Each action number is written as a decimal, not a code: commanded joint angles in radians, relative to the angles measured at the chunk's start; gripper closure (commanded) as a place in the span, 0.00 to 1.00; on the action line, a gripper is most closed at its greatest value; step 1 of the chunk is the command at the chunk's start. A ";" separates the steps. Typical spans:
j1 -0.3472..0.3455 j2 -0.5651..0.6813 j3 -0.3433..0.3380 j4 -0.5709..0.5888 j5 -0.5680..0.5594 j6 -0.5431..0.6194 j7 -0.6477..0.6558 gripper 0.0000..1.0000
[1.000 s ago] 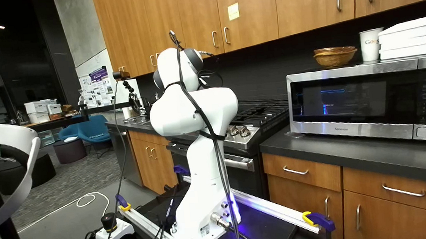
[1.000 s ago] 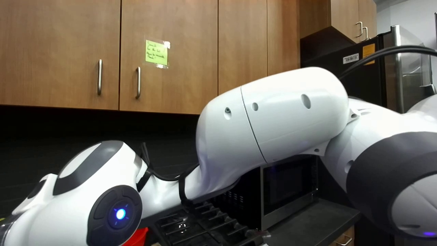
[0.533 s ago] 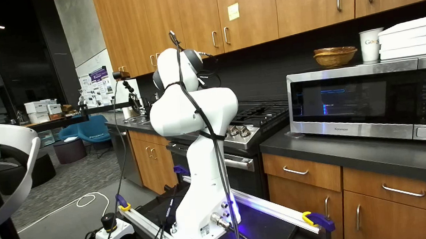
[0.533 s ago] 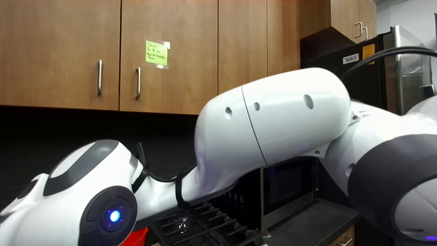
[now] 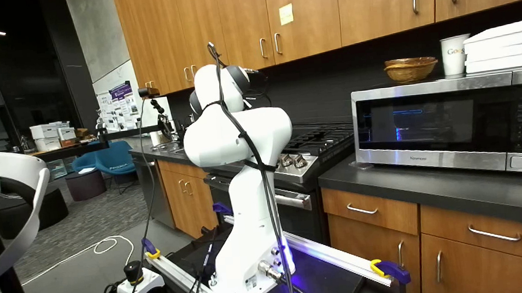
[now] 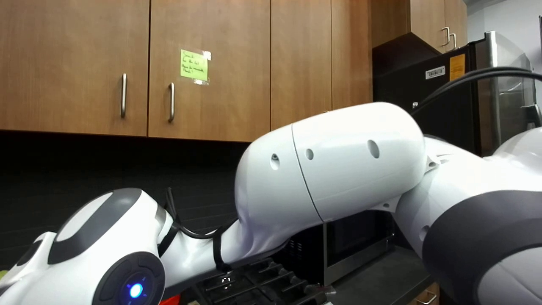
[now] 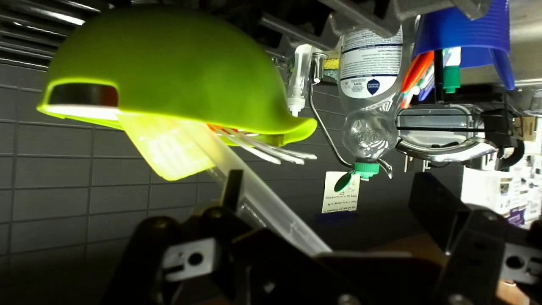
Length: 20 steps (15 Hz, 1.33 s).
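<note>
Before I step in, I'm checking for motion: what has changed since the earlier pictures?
The arm has dipped in both exterior views; in an exterior view its wrist also shifted toward the left edge. No grip or release shows; the gripper stands open. The microwave, basket and cup stayed put.

Green bowl – smooth plastic; bottle – clear, glossy plastic.

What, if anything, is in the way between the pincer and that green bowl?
In the wrist view, a translucent handle slants out of the green bowl toward the open pincer; whether it touches the pincer I can't tell.
</note>
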 commanded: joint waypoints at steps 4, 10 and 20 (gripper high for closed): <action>-0.030 0.054 -0.003 0.113 -0.035 -0.010 0.030 0.00; -0.054 0.068 -0.009 0.155 -0.043 -0.001 0.031 0.24; -0.073 0.059 -0.010 0.154 -0.070 0.013 0.036 0.88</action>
